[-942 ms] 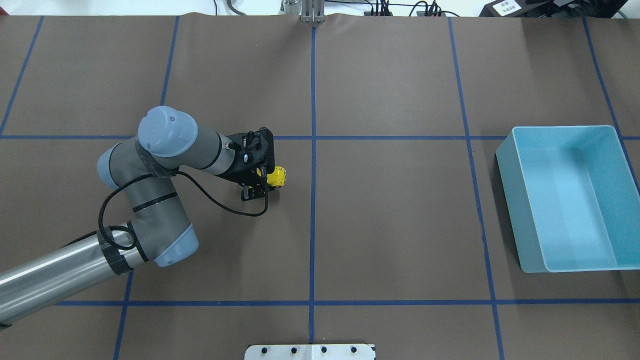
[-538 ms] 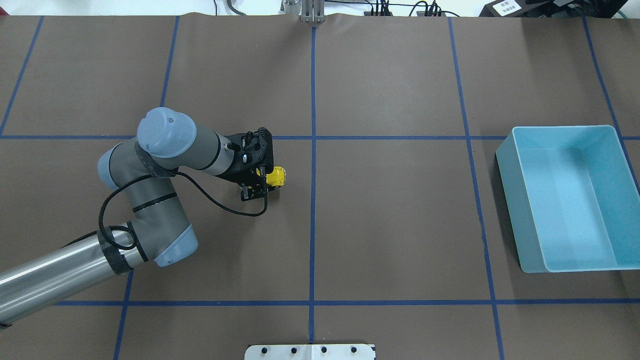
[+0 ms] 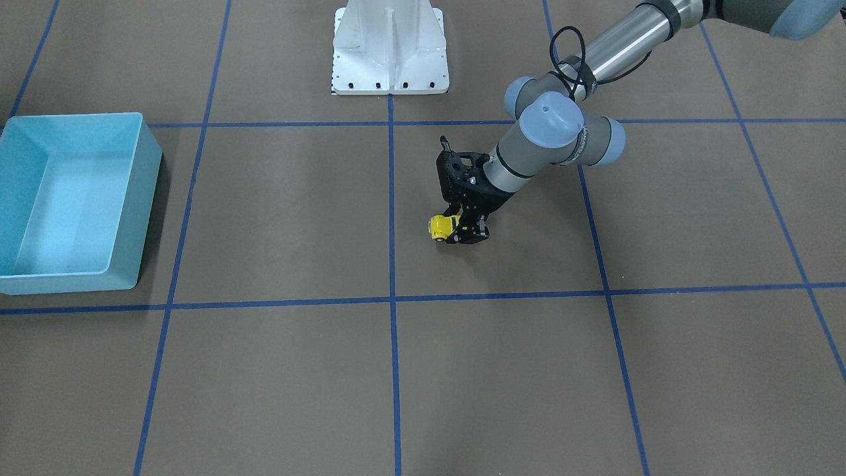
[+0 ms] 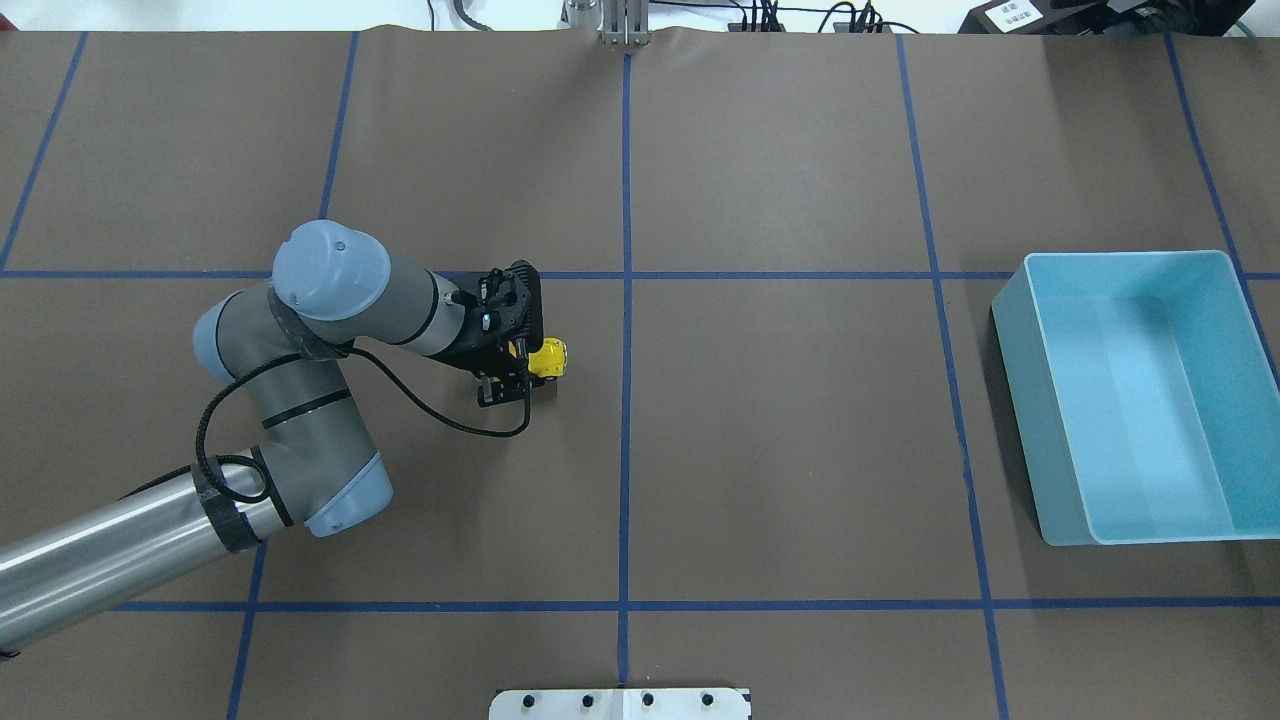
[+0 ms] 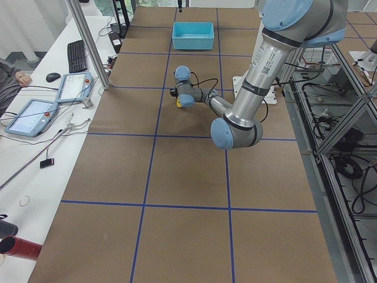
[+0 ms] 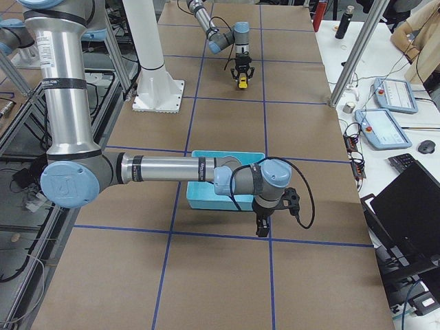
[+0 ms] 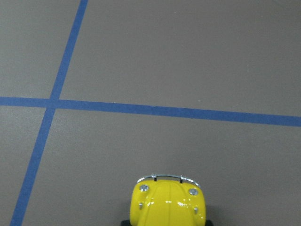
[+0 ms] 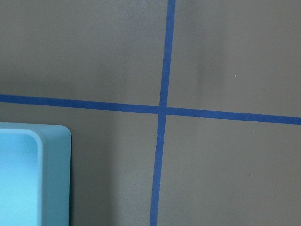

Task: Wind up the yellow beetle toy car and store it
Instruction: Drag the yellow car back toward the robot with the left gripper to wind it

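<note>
The yellow beetle toy car point(image 4: 551, 357) stands on the brown table left of centre, also in the front-facing view point(image 3: 437, 227) and at the bottom of the left wrist view point(image 7: 168, 202), nose pointing away. My left gripper point(image 4: 527, 362) is shut on the car's rear, down at table level point(image 3: 458, 228). The empty blue bin point(image 4: 1018, 400) stands at the far right. My right gripper point(image 6: 262, 230) hangs low beside the bin's near wall point(image 6: 206, 197); it shows clearly only in the exterior right view, so I cannot tell whether it is open or shut.
Blue tape lines cross the brown table. The white robot base plate point(image 3: 390, 46) sits at the robot's edge. The bin's corner point(image 8: 51, 179) shows in the right wrist view. Tablets and a keyboard lie on a side desk point(image 5: 70, 88).
My left gripper and the car have barely moved. The bin has not moved.
</note>
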